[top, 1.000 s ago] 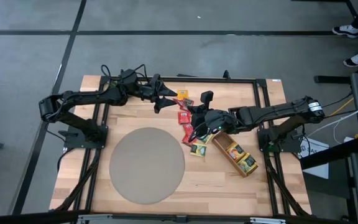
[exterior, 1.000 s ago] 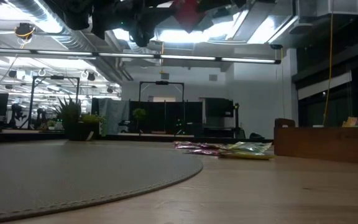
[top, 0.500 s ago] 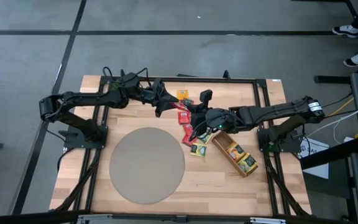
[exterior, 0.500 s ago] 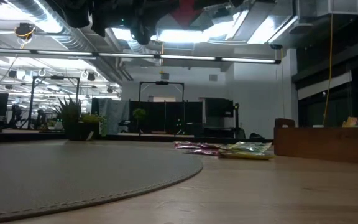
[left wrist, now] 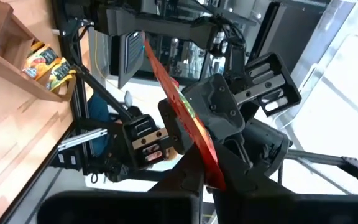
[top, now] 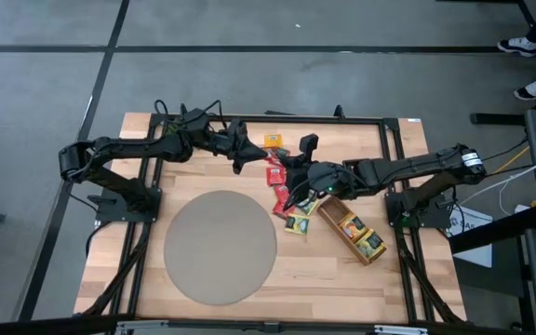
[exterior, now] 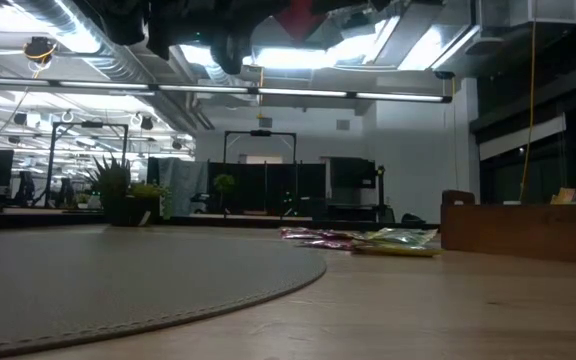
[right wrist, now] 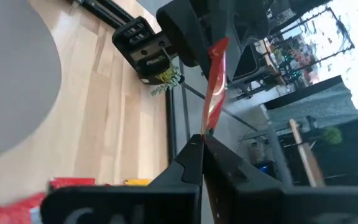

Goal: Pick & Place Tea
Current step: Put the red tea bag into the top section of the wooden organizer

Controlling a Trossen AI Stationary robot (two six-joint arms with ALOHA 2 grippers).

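Closed left gripper [left wrist: 207,177] on red tea sachet [left wrist: 185,121], also pinched by right gripper [right wrist: 202,142], above far-centre surface [top: 333,270]; loose sachets [top: 285,191] beneath, clear of edges.

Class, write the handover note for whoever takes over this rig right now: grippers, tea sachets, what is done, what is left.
Left gripper: shut on the red sachet, held in the air.
Right gripper: shut on the same sachet's other end.
Done: the tray holds a few filed sachets.
Loose sachets lie heaped on the table beside the tray.
Left: probably finish this hand-over, then place the heap in the tray.
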